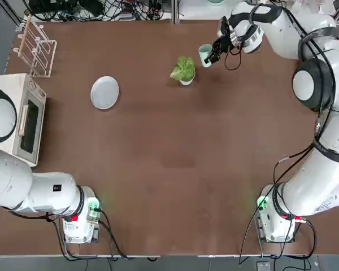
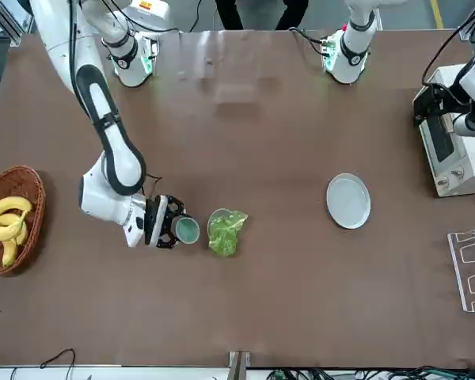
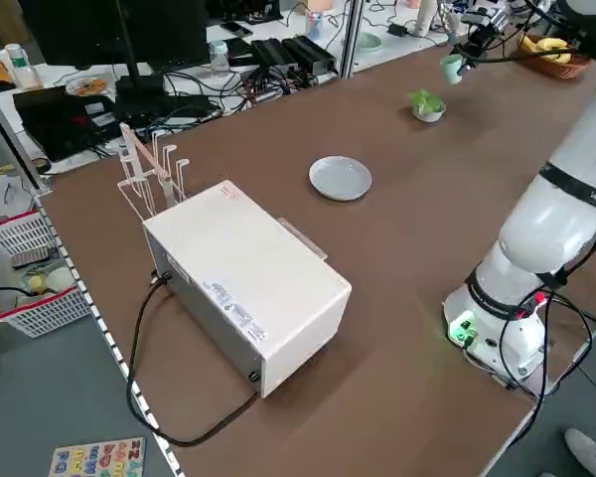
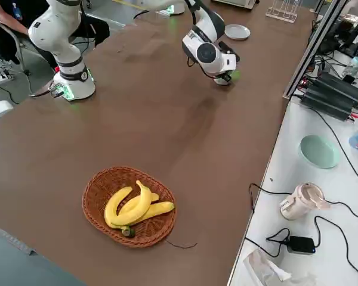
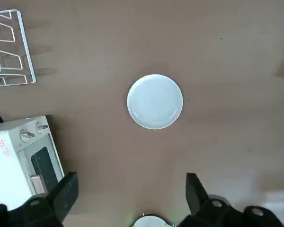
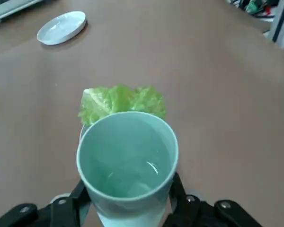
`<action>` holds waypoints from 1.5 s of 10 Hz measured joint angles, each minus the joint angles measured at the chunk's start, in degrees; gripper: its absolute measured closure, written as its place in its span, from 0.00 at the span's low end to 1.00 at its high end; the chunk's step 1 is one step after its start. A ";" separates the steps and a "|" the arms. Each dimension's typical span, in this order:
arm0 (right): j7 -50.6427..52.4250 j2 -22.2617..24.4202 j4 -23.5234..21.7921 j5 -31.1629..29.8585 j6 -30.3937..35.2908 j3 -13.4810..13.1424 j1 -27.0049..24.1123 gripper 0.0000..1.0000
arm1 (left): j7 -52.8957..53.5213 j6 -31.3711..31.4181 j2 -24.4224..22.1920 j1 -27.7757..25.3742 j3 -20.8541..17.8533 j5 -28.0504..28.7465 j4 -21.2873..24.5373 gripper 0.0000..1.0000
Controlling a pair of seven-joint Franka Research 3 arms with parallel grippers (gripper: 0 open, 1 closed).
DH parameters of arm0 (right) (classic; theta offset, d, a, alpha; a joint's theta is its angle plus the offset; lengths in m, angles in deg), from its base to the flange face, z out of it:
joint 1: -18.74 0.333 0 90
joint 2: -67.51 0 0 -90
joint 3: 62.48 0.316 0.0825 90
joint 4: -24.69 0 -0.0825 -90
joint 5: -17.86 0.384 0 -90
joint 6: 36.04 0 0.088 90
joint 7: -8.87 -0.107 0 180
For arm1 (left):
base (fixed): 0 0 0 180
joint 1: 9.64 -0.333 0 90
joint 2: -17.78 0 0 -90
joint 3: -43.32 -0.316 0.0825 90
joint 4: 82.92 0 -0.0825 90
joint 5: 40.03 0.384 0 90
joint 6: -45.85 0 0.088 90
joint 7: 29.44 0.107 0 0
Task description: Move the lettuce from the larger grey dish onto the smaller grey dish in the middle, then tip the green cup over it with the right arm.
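The lettuce [image 1: 183, 69] sits in the small bowl [image 1: 186, 81] near the middle of the table's far half, its leaves covering most of the bowl. The plate [image 1: 105, 92] lies bare, well apart to the left in the top view. From this layout the transfer step appears complete and the tipping step is in hand.

The right gripper [image 1: 213, 53] is clamped on the cup [image 1: 205, 55], fingers closed against its sides. The cup is held off the table, just beside the bowl and not yet over it. It is roughly upright, with its open mouth turned upwards; the right wrist view looks straight into it and shows the leaves directly beyond the rim. That hold fits a pour: gripped on the body, mouth up, so a roll of the wrist would bring the mouth down over the leaves. The cup looks empty, though a faint sheen inside cannot be ruled on.

The right arm reaches far across the table, elbow raised, forearm bent back towards the centre and the gripper slanting downwards.

The left gripper [image 5: 130, 198] is parked high near its base, pointing down, fingers spread wide and empty, above the table near the plate.
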 joint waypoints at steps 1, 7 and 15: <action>-2.54 0.19 -0.50 0.00 -0.01 -1.39 2.28 0.31 | 0.00 0.00 0.00 0.00 0.00 0.00 0.00 0.00; -22.63 3.53 -1.64 -6.52 2.09 -6.71 10.38 0.31 | 0.00 -0.02 0.00 -0.62 -0.57 0.00 0.00 0.00; -31.77 3.66 -1.19 -7.40 2.38 -10.96 16.13 0.31 | 0.63 -0.02 -0.01 -3.92 -0.56 -0.07 -0.61 0.00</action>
